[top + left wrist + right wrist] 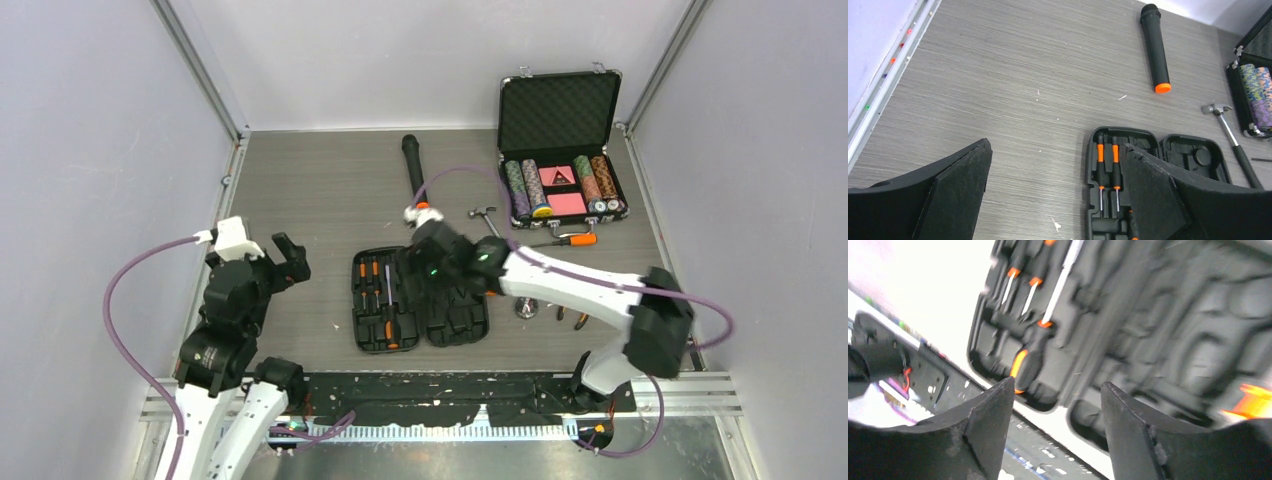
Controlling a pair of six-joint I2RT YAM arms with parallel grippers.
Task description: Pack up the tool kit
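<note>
**Loose tools and a fast claw put the packing at risk**

The kit (420, 305) lies open and flat, mid-width on the table (320, 190) and close to its near edge. Screwdrivers (1108, 165) sit in its left half. The slots of the right half look bare.

The right claw (1057, 390) moves fast above the middle of the kit, jaws parted partway with nothing between them. Its wrist view is blurred, so the exact clearance cannot be told. The left claw (1057, 146) stands wide and empty over bare table left of the kit.

A hammer (1230, 131), a screwdriver (572, 240) and pliers (572, 318) lie out on the table right of the kit.

- **Sideways sweep:** if lowered, the right claw could knock seated screwdrivers out of their slots or shove the light case along the table.
- **Hammer handle:** it runs under the right arm, so a careless swing could drag it.
- **Pliers:** they lie close beside that arm's elbow, which makes for an awkward reach.
- **Mic:** its orange end (1156, 47) resembles a tool handle and could be picked by mistake.
- **Lid:** closing it over an unseated tool would likely jam it.
</note>
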